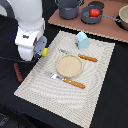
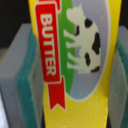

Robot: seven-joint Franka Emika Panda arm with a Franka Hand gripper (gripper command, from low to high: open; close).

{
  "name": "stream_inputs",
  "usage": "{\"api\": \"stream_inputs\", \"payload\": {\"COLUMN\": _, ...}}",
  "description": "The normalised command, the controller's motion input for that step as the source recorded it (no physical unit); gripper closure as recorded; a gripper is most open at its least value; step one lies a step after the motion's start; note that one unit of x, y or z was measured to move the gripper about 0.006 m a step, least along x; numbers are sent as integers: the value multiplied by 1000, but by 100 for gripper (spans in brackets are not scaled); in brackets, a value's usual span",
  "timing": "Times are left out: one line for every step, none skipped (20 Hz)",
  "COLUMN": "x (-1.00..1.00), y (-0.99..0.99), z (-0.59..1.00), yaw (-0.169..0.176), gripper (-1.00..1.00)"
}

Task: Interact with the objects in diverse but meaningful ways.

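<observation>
My gripper (image 1: pixel 42 52) is shut on the flat yellow butter box (image 2: pixel 75 65), held over the left edge of the placemat (image 1: pixel 40 80). In the wrist view the box, with a red "BUTTER" banner and a cow, fills the space between the grey fingers (image 2: pixel 17 75). In the exterior view only a yellow corner of the box (image 1: pixel 45 51) shows below the hand. The pale blue carton (image 1: pixel 82 40) stands at the mat's far edge. The red tomato (image 1: pixel 93 12) sits in a dark pan. The brown sausage (image 1: pixel 18 72) lies on the black table, to the exterior view's left of the mat.
A round wooden plate (image 1: pixel 68 65) lies mid-mat, with a wooden-handled fork (image 1: pixel 67 80) in front of it and a knife (image 1: pixel 80 56) behind it. A grey pot (image 1: pixel 68 7) and further pans stand on a wooden board (image 1: pixel 107 30) at the back.
</observation>
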Motion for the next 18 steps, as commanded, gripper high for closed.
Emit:
{"api": "stream_inputs", "payload": {"x": -234, "y": 174, "z": 0, "yaw": -15, "gripper": -100}}
{"api": "stream_inputs", "payload": {"x": -71, "y": 143, "z": 69, "yaw": -36, "gripper": -100}}
{"api": "stream_inputs", "payload": {"x": -6, "y": 151, "z": 43, "yaw": -46, "gripper": -100}}
{"api": "stream_inputs", "payload": {"x": -37, "y": 149, "z": 0, "yaw": -43, "gripper": -100}}
{"api": "stream_inputs", "payload": {"x": -63, "y": 137, "z": 0, "yaw": -39, "gripper": -100}}
{"api": "stream_inputs", "payload": {"x": -83, "y": 117, "z": 0, "yaw": -34, "gripper": -100}}
{"api": "stream_inputs", "payload": {"x": -23, "y": 114, "z": 0, "yaw": -31, "gripper": -100}}
{"api": "stream_inputs", "payload": {"x": 0, "y": 126, "z": 23, "yaw": -31, "gripper": -100}}
{"api": "stream_inputs", "payload": {"x": 0, "y": 89, "z": 120, "yaw": -30, "gripper": -100}}
{"api": "stream_inputs", "payload": {"x": 31, "y": 60, "z": 277, "yaw": -42, "gripper": -100}}
{"api": "stream_inputs", "payload": {"x": 40, "y": 0, "z": 663, "yaw": -61, "gripper": -100}}
{"api": "stream_inputs", "payload": {"x": 0, "y": -134, "z": 963, "yaw": -106, "gripper": -100}}
{"api": "stream_inputs", "payload": {"x": 0, "y": -211, "z": 1000, "yaw": -150, "gripper": -100}}
{"api": "stream_inputs", "payload": {"x": 31, "y": -286, "z": 1000, "yaw": -179, "gripper": -100}}
{"api": "stream_inputs", "payload": {"x": 37, "y": -331, "z": 1000, "yaw": -199, "gripper": -100}}
{"api": "stream_inputs", "payload": {"x": 34, "y": -369, "z": 1000, "yaw": -214, "gripper": -100}}
{"api": "stream_inputs", "payload": {"x": 0, "y": -391, "z": 1000, "yaw": -224, "gripper": -100}}
{"api": "stream_inputs", "payload": {"x": 0, "y": -391, "z": 1000, "yaw": -227, "gripper": -100}}
